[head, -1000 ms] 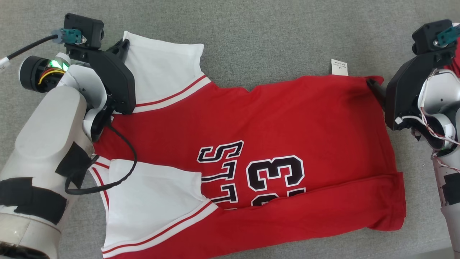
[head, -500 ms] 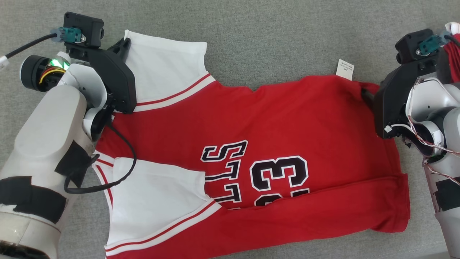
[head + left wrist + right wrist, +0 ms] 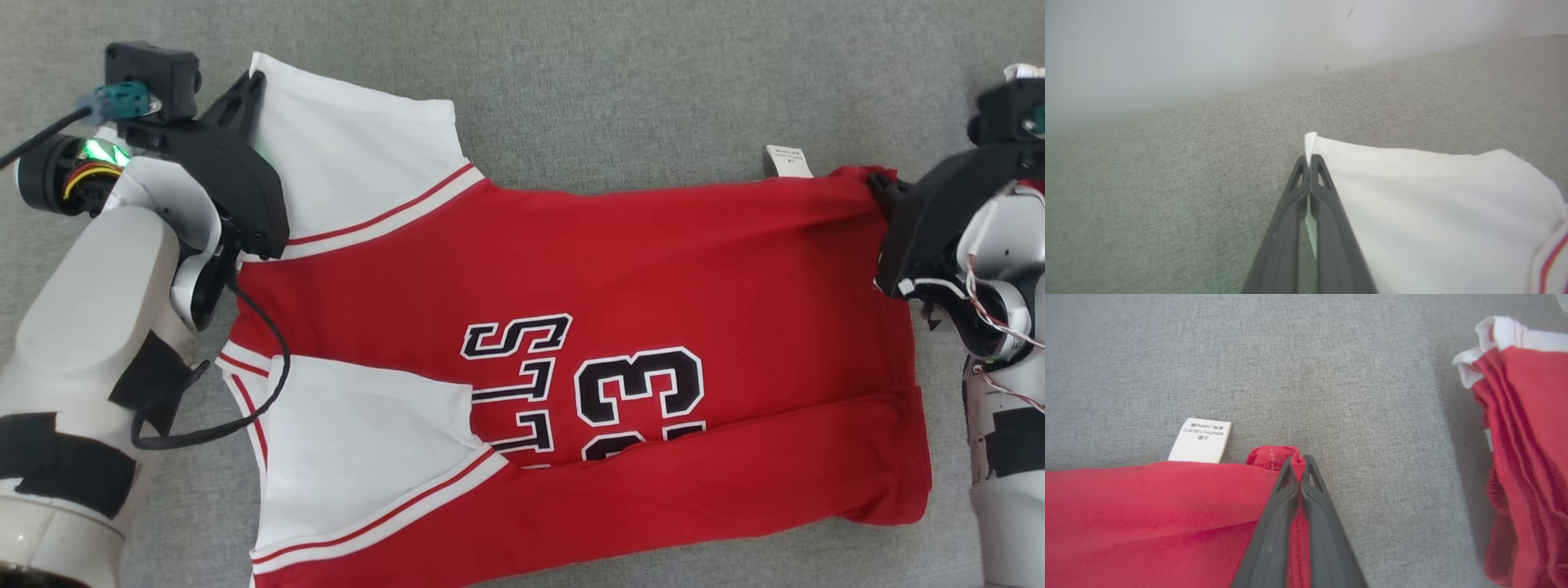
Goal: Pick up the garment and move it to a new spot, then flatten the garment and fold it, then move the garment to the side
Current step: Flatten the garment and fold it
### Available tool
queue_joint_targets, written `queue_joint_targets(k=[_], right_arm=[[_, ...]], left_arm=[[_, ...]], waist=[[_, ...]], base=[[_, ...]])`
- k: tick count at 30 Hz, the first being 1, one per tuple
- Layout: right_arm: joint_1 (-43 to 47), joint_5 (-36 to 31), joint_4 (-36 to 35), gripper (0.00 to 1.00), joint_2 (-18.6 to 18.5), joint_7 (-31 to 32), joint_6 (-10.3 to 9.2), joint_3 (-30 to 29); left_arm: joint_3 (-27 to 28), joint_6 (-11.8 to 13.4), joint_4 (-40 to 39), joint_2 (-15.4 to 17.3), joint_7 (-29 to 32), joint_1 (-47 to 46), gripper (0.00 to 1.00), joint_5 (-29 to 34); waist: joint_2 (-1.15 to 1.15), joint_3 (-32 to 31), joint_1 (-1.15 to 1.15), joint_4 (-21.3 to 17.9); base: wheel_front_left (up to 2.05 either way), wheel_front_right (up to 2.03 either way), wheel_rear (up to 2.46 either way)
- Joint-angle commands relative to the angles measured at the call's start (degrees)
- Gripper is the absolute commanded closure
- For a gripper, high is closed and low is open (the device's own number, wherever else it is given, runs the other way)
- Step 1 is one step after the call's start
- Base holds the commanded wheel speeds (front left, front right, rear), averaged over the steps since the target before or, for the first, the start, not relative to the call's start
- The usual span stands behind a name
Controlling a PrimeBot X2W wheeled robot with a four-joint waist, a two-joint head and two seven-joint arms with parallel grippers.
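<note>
Pulled taut since a moment ago, our one garment lies spread on grey fabric. Reaching inward, left gripper pinches its white sleeve corner; right gripper, newly closed, clamps the red hem by one label; one other red cloth sits far right.

White forearms, black tape, cables.

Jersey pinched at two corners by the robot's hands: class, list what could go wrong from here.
1. The right hand is shut on only a small bunched tip at the red hem corner of the jersey; a pull may slip it free.
2. The left hand pinches just the tip of the white sleeve, an equally thin hold.
3. Another red garment lies close beside the right hand and could be snagged or dragged.
</note>
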Motion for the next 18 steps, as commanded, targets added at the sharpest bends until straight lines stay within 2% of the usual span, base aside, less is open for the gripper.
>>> queue_joint_targets(k=[1, 6, 13, 18], right_arm=[[1.16, 0.73, 0.05, 1.00, 1.43, -0.88, -0.17, -1.89], [4.54, 4.43, -1.35, 1.00, 5.29, -3.15, -0.17, -7.23], [12.02, 10.06, -6.20, 1.00, 7.70, -4.41, -0.17, -12.96], [17.05, 12.76, -8.64, 1.00, 8.90, -4.39, -0.17, -17.54]], left_arm=[[0.82, 0.18, -0.38, 0.22, -1.64, 1.47, 1.00, -0.74], [2.58, -0.77, -3.75, -0.58, -7.17, 5.79, 1.00, -4.20], [2.26, -1.25, -13.34, -0.82, -13.41, 15.20, 1.00, -6.69], [2.85, 0.72, -18.59, -1.35, -15.48, 21.82, 1.00, -6.27]], waist=[[-0.01, -0.76, 0.00, 0.35], [-0.01, -3.14, 0.00, 1.38], [-0.01, -7.24, 0.00, 3.88], [-0.01, -9.84, 0.00, 4.93]], base=[[0.00, 0.00, 0.00], [0.00, 0.00, 0.00], [0.00, 0.00, 0.00], [0.00, 0.00, 0.00]])
